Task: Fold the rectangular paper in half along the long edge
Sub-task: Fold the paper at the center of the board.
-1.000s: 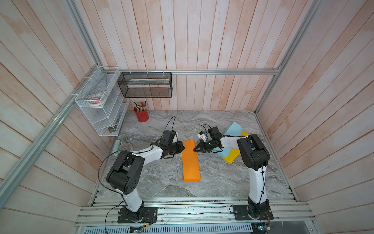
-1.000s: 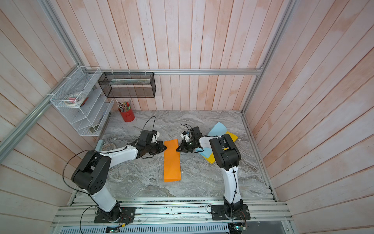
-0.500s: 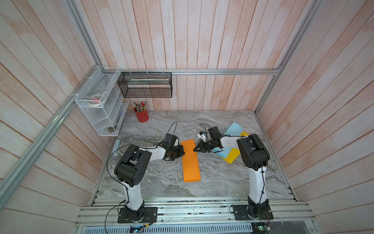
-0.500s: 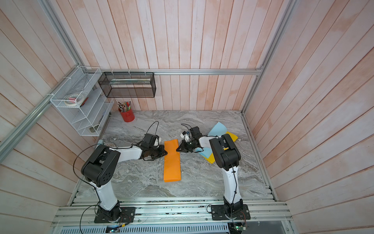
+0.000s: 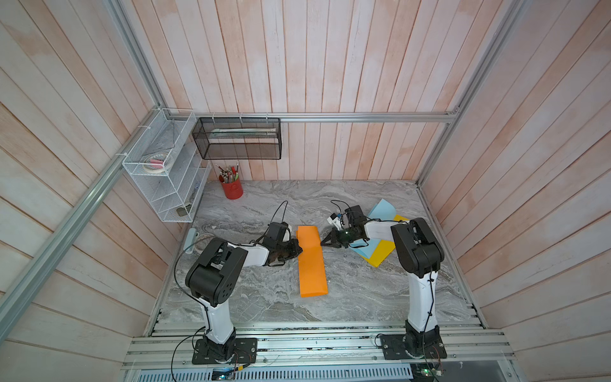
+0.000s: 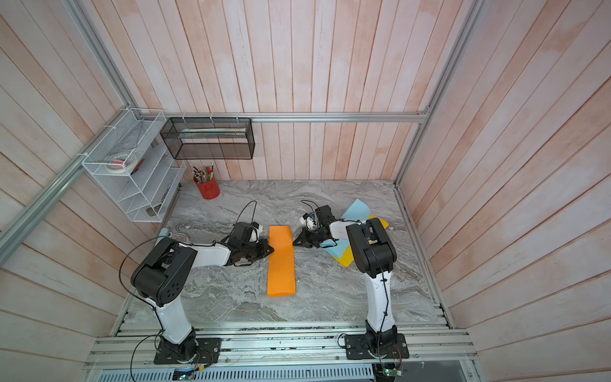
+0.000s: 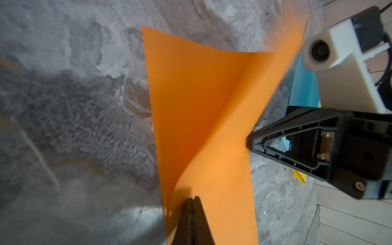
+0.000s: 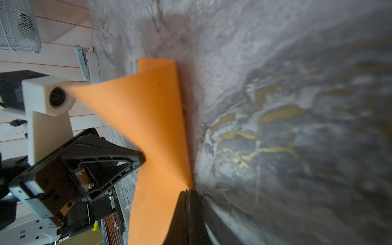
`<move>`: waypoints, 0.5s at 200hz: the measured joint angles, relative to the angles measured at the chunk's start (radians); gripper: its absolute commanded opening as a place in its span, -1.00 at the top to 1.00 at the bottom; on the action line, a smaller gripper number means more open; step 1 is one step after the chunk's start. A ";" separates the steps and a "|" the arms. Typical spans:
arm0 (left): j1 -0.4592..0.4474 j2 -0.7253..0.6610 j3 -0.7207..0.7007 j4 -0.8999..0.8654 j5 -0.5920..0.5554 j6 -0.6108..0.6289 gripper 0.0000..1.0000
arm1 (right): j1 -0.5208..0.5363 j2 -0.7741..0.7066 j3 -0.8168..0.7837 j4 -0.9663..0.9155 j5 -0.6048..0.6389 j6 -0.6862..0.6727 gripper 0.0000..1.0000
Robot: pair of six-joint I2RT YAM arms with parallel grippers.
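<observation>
The rectangular paper is orange and lies doubled over as a long narrow strip in the middle of the marble table, seen in both top views. My left gripper is shut, its tips resting on the top layer at the strip's left edge. My right gripper is also shut and touches the opposite long edge. In the left wrist view the paper's top layer bows up off the lower one towards the far end. Neither gripper has paper between its jaws.
Light blue sheet and yellow sheet lie under the right arm. A red pencil cup stands at the back left. A white wire shelf and a black mesh basket hang on the walls.
My left arm has swung its elbow in, and its gripper has slid a little forward onto the paper's left edge. The right arm and the paper have stayed in place.
</observation>
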 measured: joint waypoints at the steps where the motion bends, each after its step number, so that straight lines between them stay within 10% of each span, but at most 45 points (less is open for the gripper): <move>1: 0.000 0.000 -0.001 0.001 0.000 0.000 1.00 | -0.001 0.000 0.000 -0.001 0.001 0.000 1.00; 100: 0.000 -0.001 -0.007 0.015 0.001 0.000 1.00 | 0.046 -0.078 0.060 -0.057 0.014 0.019 1.00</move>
